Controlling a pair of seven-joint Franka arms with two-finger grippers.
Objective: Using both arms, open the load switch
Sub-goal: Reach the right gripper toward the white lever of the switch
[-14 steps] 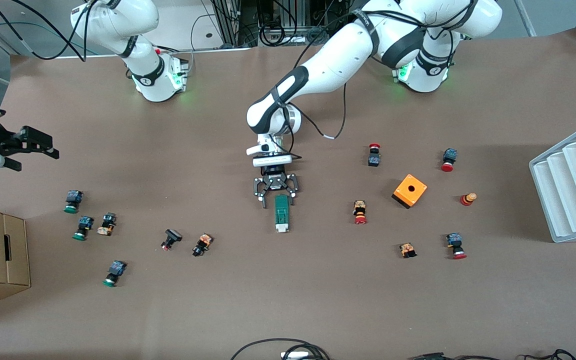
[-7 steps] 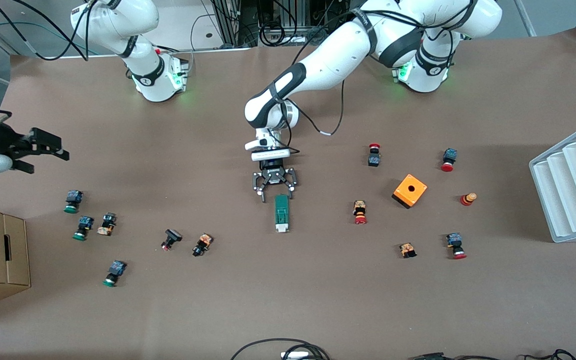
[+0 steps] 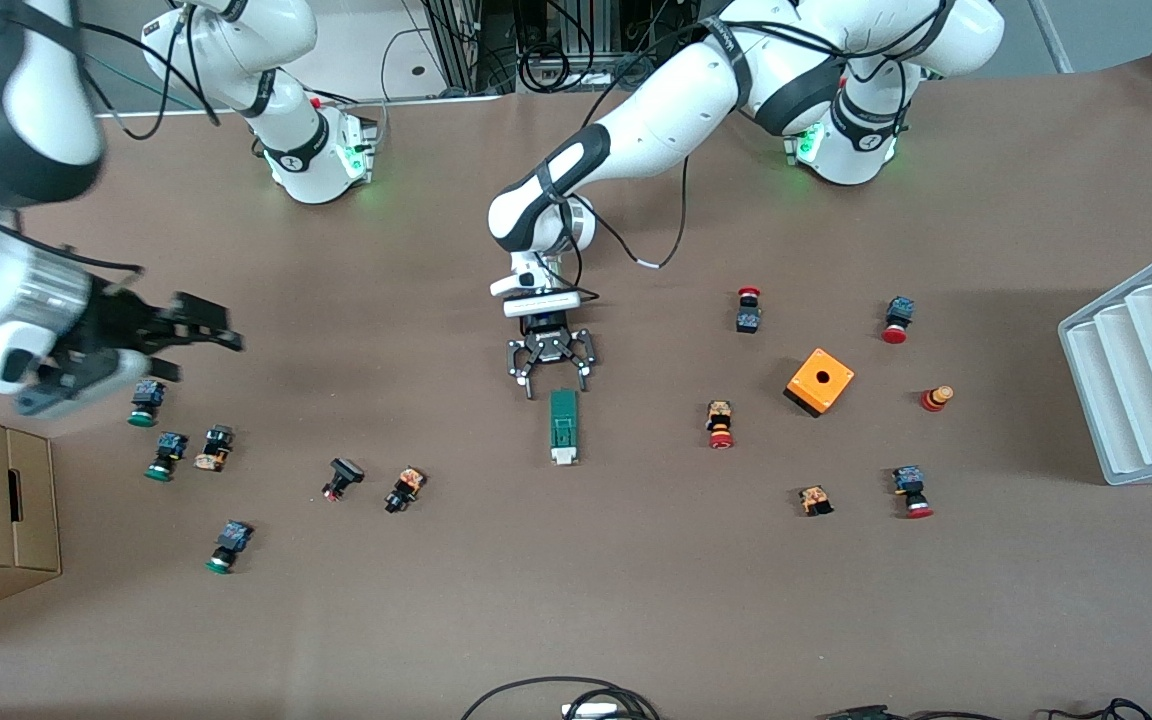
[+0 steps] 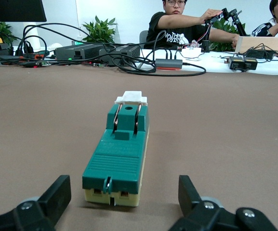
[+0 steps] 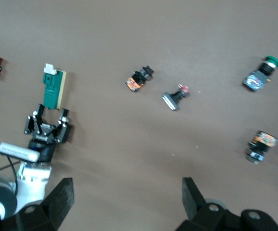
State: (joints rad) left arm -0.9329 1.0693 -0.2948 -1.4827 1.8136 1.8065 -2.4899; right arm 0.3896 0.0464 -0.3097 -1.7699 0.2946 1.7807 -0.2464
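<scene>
Load switch point(image 3: 563, 427) lies mid-table, nearer the camera than the wide-open, empty left end effector point(image 3: 550, 372). Right end effector point(image 3: 198, 325), open and empty, hovers over the push buttons point(image 3: 168, 455); a one-sided push could skid the switch.

**A:** Any writing you can read from here?

**B:** Only on a seated man's black T-shirt point(image 4: 177, 36), top centre of the left wrist view: white lettering, apparently "CHANGE…". Nothing readable on the switches, the box or the arms.
</scene>
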